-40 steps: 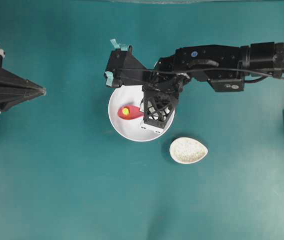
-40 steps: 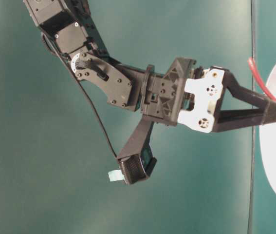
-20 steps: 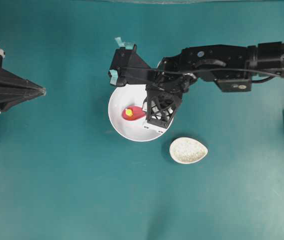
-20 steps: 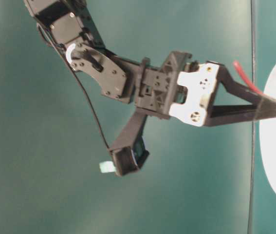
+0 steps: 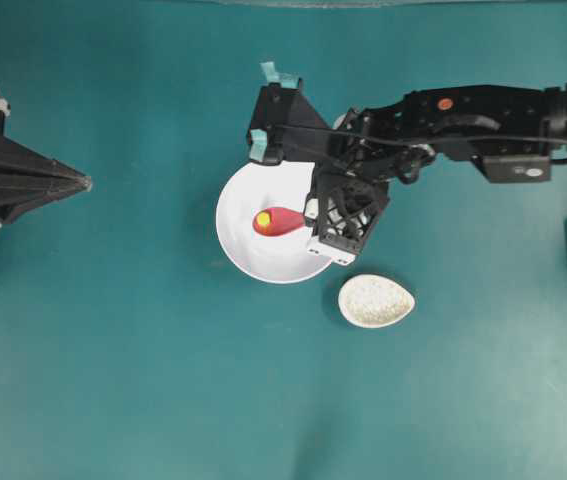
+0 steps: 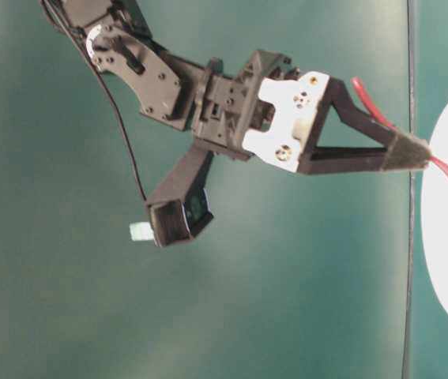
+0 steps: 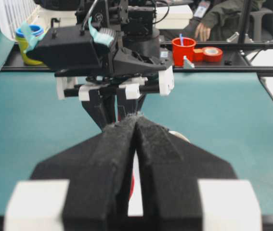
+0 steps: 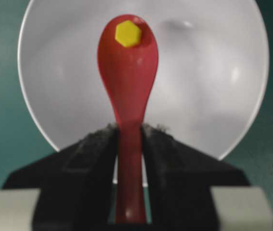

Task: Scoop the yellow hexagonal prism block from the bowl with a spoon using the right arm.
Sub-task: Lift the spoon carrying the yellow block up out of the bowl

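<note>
overhead exterior showed me one bowl (image 5: pixel 248 255), one spoon (image 5: pixel 281 221) above it clamped in my right gripper (image 5: pixel 315 219), carrying one yellow hexagonal prism block (image 5: pixel 262 219); left gripper (image 7: pixel 136 126) clenched.

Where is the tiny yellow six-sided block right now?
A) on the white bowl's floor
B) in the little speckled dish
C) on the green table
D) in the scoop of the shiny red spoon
D: the tiny yellow six-sided block sits in the shiny red spoon's scoop, above the white bowl.

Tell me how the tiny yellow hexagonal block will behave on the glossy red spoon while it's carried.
The yellow hexagonal block probably won't roll, since it lies on a flat face. It sits near the tip of the glossy red spoon, so a forward tilt could slide it off. It looks light, so jerks may shift it.
</note>
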